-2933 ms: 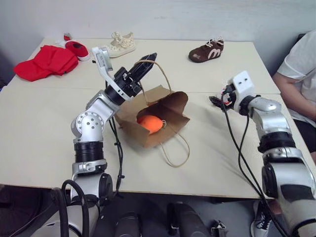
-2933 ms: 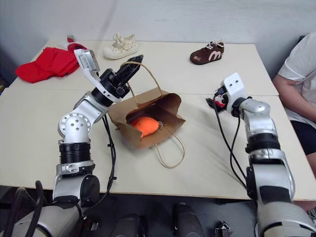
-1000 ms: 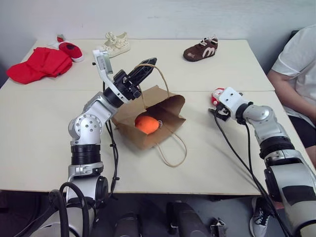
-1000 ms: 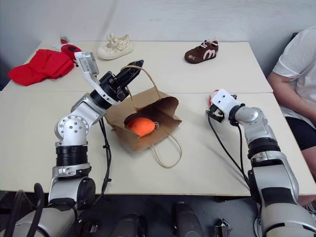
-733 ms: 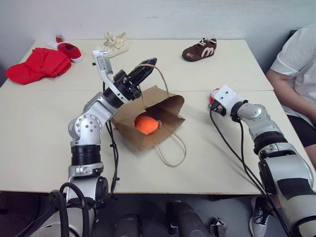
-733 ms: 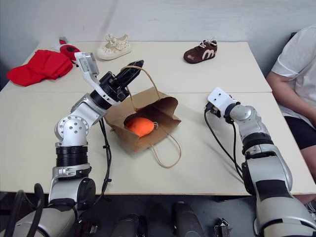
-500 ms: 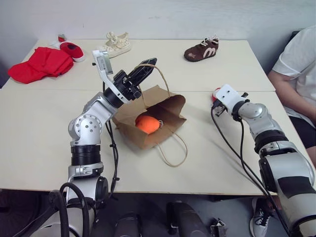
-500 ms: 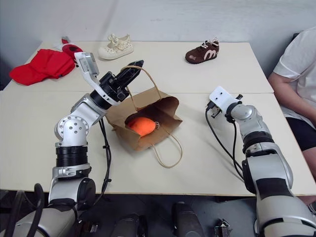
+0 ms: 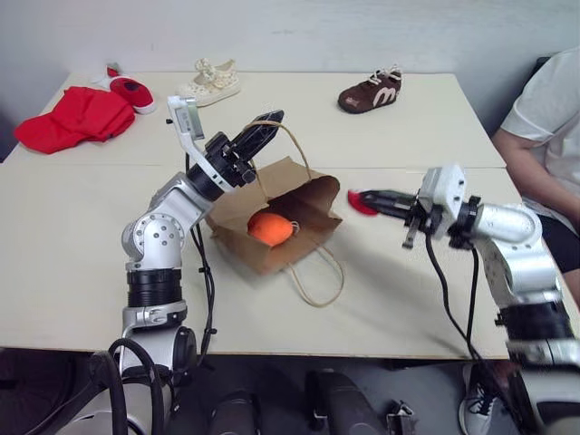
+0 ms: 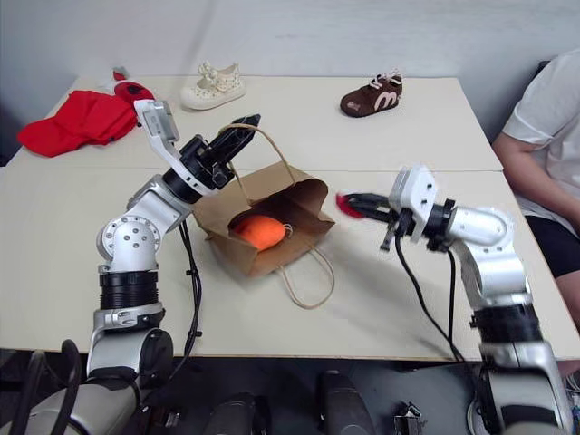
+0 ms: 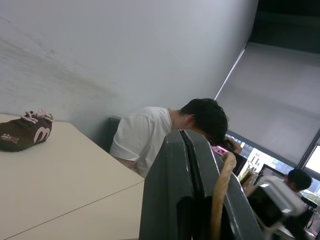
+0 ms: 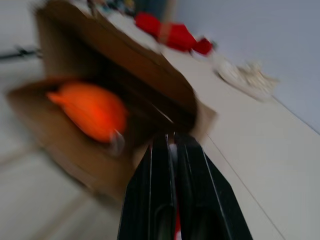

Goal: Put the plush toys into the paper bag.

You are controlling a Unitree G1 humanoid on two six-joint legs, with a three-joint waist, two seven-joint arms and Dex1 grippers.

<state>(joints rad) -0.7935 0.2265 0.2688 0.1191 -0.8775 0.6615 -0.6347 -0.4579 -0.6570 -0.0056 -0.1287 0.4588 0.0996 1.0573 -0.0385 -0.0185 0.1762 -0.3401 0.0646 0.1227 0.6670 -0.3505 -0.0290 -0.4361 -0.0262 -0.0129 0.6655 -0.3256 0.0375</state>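
- The brown paper bag [image 9: 281,213] lies on its side on the pale table [image 9: 82,263], its open mouth turned toward the robot's right.
- The left gripper [image 9: 268,125] is clamped tight on the bag's upper twisted handle [image 9: 294,145], lifting that loop above the bag and holding the mouth open; in the left wrist view the handle strand [image 11: 220,200] runs along the pressed-together fingers [image 11: 172,190].
- The bag's lower handle [image 9: 319,276] lies slack on the table in front of the mouth.
- The orange plush [image 9: 271,228] rests inside the bag, just behind the opening, and shows through the mouth in the right wrist view too [image 12: 90,111].
- The right gripper [image 9: 373,198] points level toward the bag's mouth, its fingers pinched shut on the small red-and-white plush [image 9: 360,203], which juts from the fingertips above the table.
- That red plush hangs just beside the bag's opening, near its edge but outside it.
- At the far side of the table sit a red cloth [image 9: 74,116], a small red shoe [image 9: 133,91], a cream shoe [image 9: 210,82] and a brown shoe [image 9: 372,91].
- A person in a white shirt [image 9: 544,127] sits at the table's right edge.
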